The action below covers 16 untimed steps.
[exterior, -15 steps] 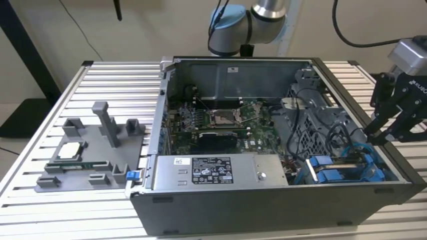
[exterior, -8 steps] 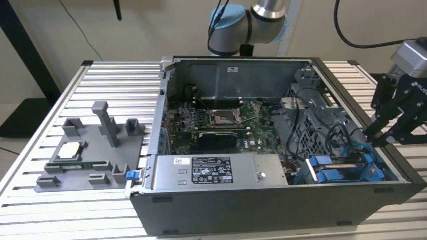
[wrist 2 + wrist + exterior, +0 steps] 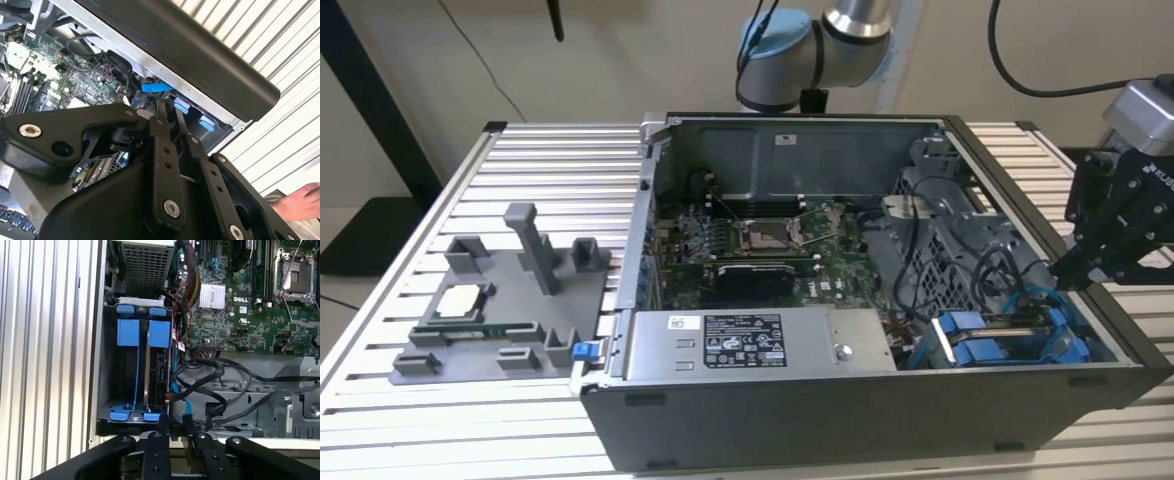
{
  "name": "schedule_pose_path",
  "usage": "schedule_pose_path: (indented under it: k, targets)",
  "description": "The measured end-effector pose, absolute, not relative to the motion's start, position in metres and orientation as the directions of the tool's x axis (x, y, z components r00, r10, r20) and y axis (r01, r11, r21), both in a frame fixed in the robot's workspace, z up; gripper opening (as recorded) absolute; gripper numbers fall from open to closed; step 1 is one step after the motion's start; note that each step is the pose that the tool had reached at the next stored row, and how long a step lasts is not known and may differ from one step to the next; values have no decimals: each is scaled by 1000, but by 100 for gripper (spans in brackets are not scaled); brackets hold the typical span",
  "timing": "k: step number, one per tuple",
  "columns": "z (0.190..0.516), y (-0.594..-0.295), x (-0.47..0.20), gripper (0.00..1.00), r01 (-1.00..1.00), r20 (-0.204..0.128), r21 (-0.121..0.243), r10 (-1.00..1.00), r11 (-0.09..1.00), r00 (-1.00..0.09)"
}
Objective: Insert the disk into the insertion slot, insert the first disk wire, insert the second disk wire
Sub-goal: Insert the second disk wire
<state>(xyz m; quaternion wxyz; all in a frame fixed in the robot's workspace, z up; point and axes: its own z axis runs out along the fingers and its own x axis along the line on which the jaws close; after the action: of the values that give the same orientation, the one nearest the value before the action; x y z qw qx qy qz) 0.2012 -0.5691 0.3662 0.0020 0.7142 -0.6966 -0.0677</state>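
Right now the arm (image 3: 1137,112) comes in over the case (image 3: 854,425) wall on the exterior view's right, with the gripper (image 3: 1061,282) tilted down toward the near right corner. The fingers (image 3: 161,440) are almost pressed together, and as far as I can see they're pinching the end of the blue wire (image 3: 181,401). The disk (image 3: 159,375) sits on edge in the slot (image 3: 109,385), in its blue carrier, just beside the fingertips. The motherboard (image 3: 761,240) is further left.

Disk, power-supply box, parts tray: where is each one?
the disk (image 3: 156,380), first wrist view, dark exposed edge
the power-supply box (image 3: 761,342), exterior view, labelled top face
the parts tray (image 3: 500,280), exterior view, flat grey base
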Motion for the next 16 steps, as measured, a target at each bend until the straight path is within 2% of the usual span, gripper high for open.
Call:
schedule_pose_path:
  k: [16]
  targets:
    - [367,-569,201,0,-995,-106,97,-994,-29,19]
